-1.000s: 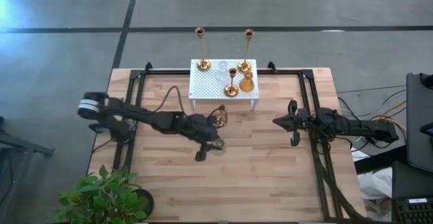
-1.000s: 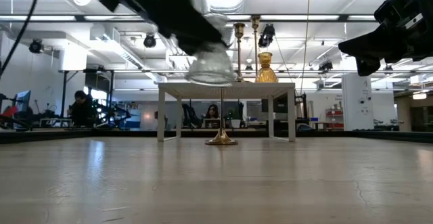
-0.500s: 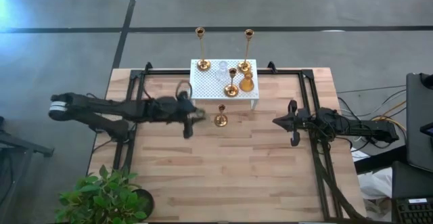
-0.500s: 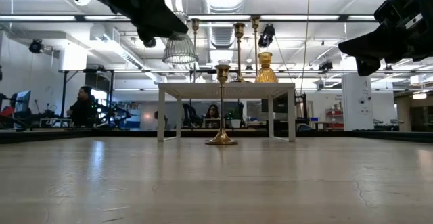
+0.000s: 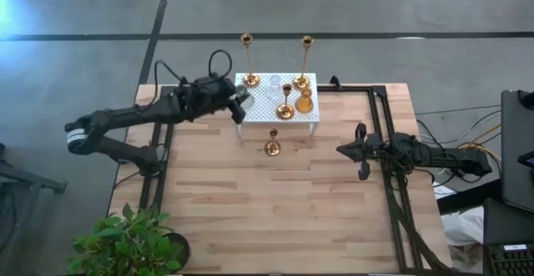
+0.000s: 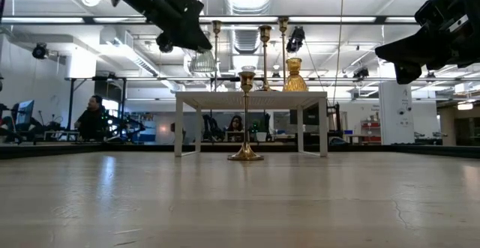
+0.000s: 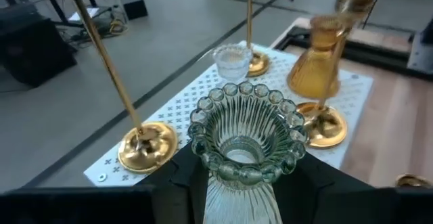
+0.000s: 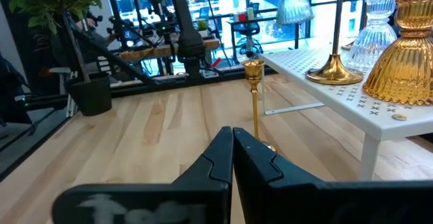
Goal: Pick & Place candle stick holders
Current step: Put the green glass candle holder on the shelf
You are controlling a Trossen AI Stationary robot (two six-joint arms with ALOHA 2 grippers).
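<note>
Ribbed grey-green glass holder (image 7: 243,146) is clamped by its narrow stem in the left gripper (image 5: 237,102), held above the white stand's (image 5: 259,109) edge. Rigid, slippery and breakable, it is best gripped there. The right gripper (image 5: 357,151) is clenched empty.

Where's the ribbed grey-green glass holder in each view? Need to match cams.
High: ribbed grey-green glass holder in the left gripper, at the white perforated metal stand's left edge.
Low: upper left of centre, above the stand.
Left wrist: centre foreground.
Right wrist: top, right of centre.
Shared landmark: short brass candlestick on the table.
</note>
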